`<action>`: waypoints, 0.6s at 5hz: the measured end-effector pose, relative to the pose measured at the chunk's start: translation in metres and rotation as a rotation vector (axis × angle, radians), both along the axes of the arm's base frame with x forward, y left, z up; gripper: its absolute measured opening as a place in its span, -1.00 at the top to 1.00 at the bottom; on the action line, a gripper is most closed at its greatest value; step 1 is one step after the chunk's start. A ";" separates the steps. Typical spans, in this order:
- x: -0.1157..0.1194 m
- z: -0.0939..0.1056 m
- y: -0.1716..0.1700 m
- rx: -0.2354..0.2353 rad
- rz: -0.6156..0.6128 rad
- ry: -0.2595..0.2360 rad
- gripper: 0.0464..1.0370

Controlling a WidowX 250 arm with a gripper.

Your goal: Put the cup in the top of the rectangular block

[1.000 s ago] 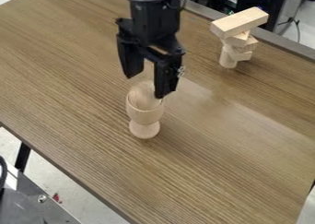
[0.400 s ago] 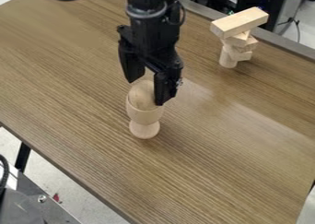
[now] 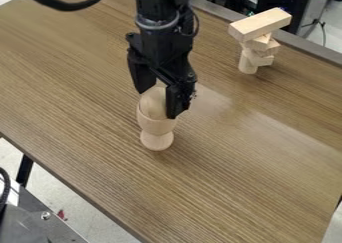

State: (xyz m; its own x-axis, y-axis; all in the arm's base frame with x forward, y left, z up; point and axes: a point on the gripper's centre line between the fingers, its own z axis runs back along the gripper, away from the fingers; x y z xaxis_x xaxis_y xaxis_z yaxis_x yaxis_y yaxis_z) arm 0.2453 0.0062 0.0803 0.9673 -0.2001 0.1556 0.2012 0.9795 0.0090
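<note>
The black gripper (image 3: 157, 104) hangs over the middle-left of the table, its two fingers apart at the rim of the wooden cup (image 3: 157, 128). The cup stands upright on its round foot, and its upper back part is partly hidden by the gripper. The right finger overlaps the cup's right rim; whether it touches cannot be told. At the upper right, a long rectangular block (image 3: 260, 24) lies on top of a stack of smaller wooden pieces.
The stack's smaller blocks (image 3: 261, 52) rest on a round wooden post (image 3: 247, 63) near the table's back edge. The wooden table (image 3: 220, 177) ends in a diagonal front edge at the lower left, with a grey metal surface (image 3: 40, 219) beyond it.
The gripper has moved down, its fingers now lower at the cup. More of the arm and its cable shows at the top. The cup and stack have stayed put.
</note>
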 end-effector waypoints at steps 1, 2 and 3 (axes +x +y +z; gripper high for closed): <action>-0.004 -0.004 -0.001 -0.003 -0.005 0.012 -0.87; -0.004 -0.005 0.000 -0.006 -0.005 0.008 -0.55; -0.004 -0.004 0.000 -0.005 -0.007 0.008 -0.55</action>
State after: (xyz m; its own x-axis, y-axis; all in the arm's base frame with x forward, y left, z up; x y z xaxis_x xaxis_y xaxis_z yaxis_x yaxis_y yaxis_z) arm 0.2413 0.0065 0.0759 0.9672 -0.2059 0.1486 0.2079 0.9781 0.0021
